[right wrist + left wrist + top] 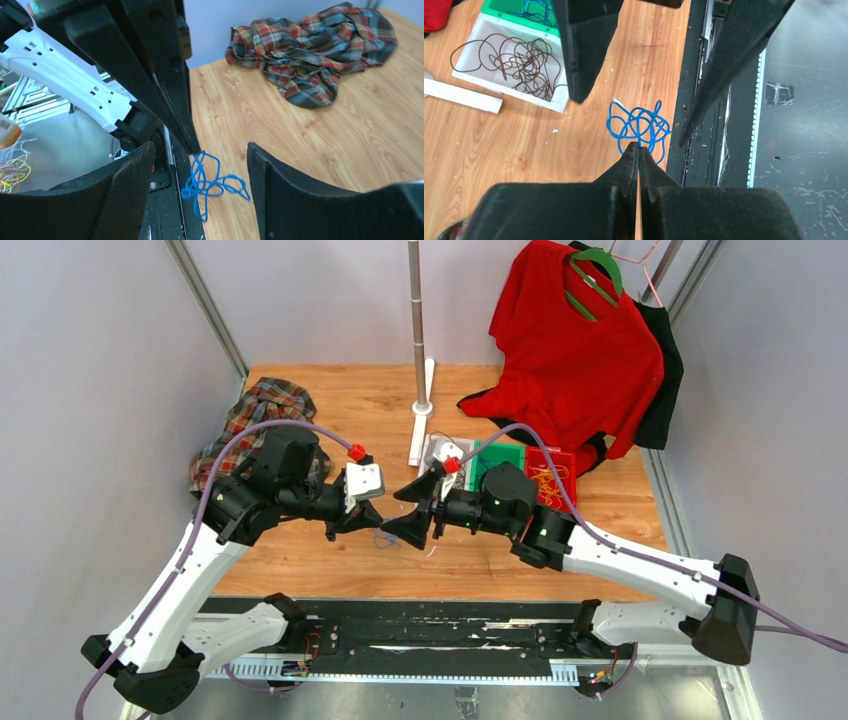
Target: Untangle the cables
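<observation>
A small tangle of blue cable (639, 125) hangs from my left gripper (639, 148), whose jaws are shut on its top loop. In the right wrist view the blue cable (210, 180) dangles over the table's near edge. My right gripper (200, 150) stands open around it, one finger (125, 190) on each side and neither touching. From above, the left gripper (375, 527) and right gripper (405, 510) meet tip to tip over the blue cable (385, 538). A dark cable (519, 60) lies loose in a white tray (474, 75).
A green tray (497, 462) holding blue cable and a red tray (550, 480) holding yellow cable sit behind the right arm. A plaid shirt (262, 410) lies at the back left, a red shirt (575, 350) hangs at the back right, and a pole stand (420, 340) rises mid-back.
</observation>
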